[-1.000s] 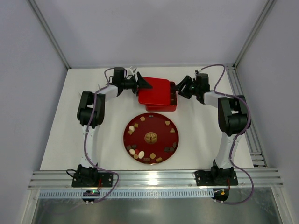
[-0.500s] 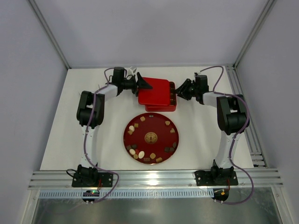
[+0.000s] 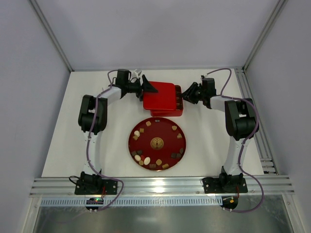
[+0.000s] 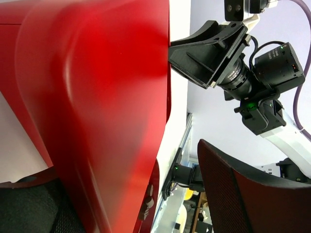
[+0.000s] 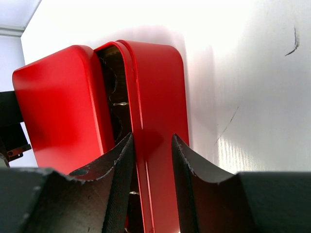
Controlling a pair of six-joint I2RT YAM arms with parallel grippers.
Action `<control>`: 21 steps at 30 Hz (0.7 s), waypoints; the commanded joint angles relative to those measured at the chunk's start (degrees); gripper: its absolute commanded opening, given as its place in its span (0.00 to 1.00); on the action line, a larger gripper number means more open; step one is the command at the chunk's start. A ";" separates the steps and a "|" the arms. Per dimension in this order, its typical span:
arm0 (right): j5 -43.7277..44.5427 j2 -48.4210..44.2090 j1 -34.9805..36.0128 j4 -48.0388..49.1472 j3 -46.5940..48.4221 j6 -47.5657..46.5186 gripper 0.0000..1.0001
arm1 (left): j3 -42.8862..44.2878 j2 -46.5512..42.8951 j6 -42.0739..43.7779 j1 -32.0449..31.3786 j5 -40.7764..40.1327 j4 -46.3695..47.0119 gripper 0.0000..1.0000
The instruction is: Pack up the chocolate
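Across the white table [image 3: 73, 126], the right gripper [image 3: 184, 96] is sitting at the red box [image 3: 165, 112], its jaws narrowing round the box's right wall; I am not seeing whether they are biting yet. The lid [image 3: 160, 94] is lying between the left gripper's [image 3: 151, 89] fingers, which are standing open. I am worrying the freed lid could drop or shove the box onto the red plate [image 3: 160, 129], scattering pieces. The chocolate [image 3: 148, 123] is lying flat in a ring there, sharing no heading; long axes are proving too small to read.
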 commanded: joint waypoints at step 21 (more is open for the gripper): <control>1.67 0.60 -0.08 0.93 0.70 -0.98 0.35 | 1.85 -2.31 7.87 3.37 -3.77 -14.43 0.72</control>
